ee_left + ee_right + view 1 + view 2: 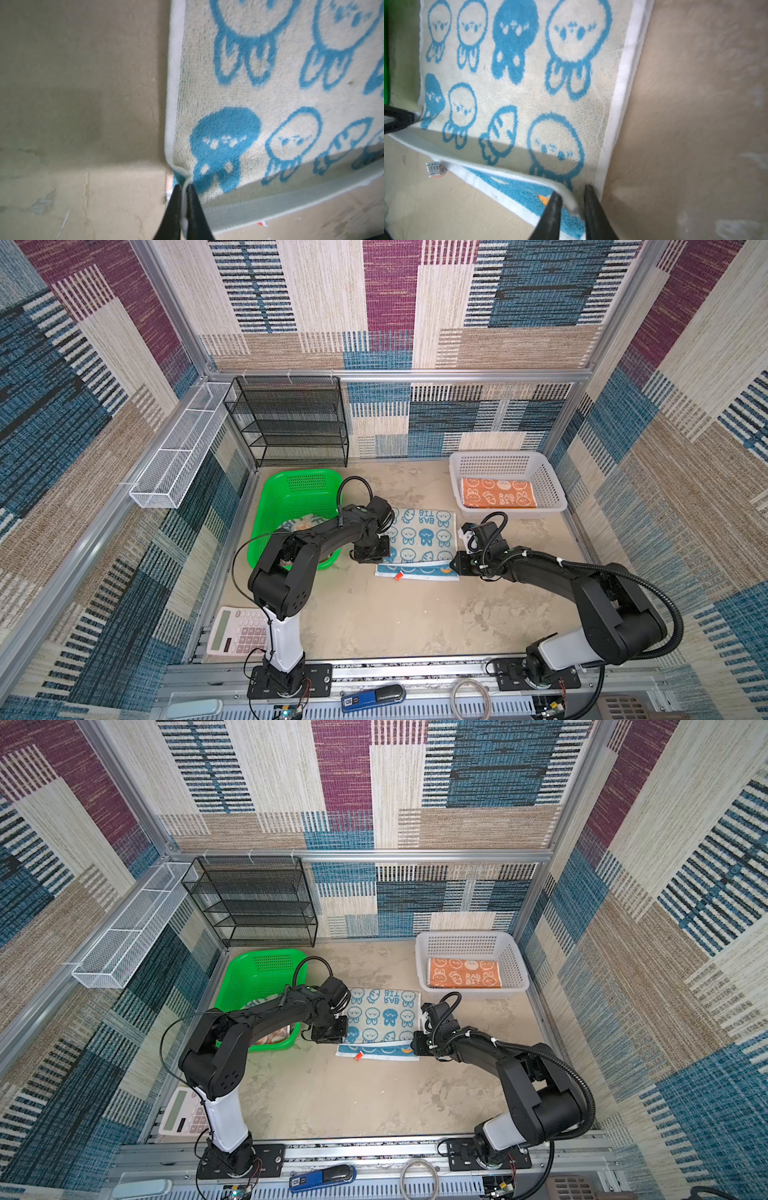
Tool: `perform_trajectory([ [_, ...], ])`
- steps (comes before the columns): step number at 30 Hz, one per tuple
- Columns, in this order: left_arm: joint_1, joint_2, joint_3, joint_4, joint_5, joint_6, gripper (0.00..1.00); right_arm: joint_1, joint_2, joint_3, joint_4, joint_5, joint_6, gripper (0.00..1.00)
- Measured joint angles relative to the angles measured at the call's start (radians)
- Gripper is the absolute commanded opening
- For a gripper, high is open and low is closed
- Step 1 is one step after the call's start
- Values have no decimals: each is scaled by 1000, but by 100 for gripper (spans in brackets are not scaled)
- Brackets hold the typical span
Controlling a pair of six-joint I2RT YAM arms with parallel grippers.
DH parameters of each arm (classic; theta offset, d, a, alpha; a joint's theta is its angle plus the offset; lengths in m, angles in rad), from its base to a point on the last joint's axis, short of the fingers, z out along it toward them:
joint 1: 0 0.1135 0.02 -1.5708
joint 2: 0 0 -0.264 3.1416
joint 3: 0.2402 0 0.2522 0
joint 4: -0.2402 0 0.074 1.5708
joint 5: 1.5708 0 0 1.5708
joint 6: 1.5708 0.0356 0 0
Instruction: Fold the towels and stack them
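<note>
Our beige desk point(395, 614) sits inside patterned walls. The blue towel point(419, 537) lies mid-desk between the green basket point(286, 497) and the white basket point(498, 464), folded over on itself. Our left pincer point(182, 187) pinches its white hem at one near corner. Our right pincer point(572, 190) stands narrowly parted around the hem at the other. The orange towel point(497, 492) lies folded in the white basket, and the pale towel point(301, 522) lies in the green one.

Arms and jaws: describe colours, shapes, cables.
The left arm and right arm are matte black with a white segment above the base. A thin black cable loops off the left, a ribbed black conduit off the right. The jaws are slim, black, tapered.
</note>
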Motion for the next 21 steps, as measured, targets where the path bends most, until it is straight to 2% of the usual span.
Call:
perform_trajectory([
  [4, -37, -39, 1, -3, -25, 17, 21, 1, -37, 3, -39, 42, 2, 54],
  [10, -74, -106, 12, -6, -3, 54, 41, 6, -127, 30, -81, 45, 8, 70],
  [12, -76, -114, 17, -8, 3, 67, 49, 9, -151, 36, -94, 46, 11, 73],
  [14, -79, -138, 17, -23, 0, 77, 65, 11, -174, 39, -109, 48, 12, 78],
  [16, -86, -175, 19, -34, -3, 96, 75, 11, -195, 40, -115, 48, 15, 81],
  [21, -89, -209, 47, -81, -68, 148, 78, 32, -207, 38, -106, 12, 31, 90],
])
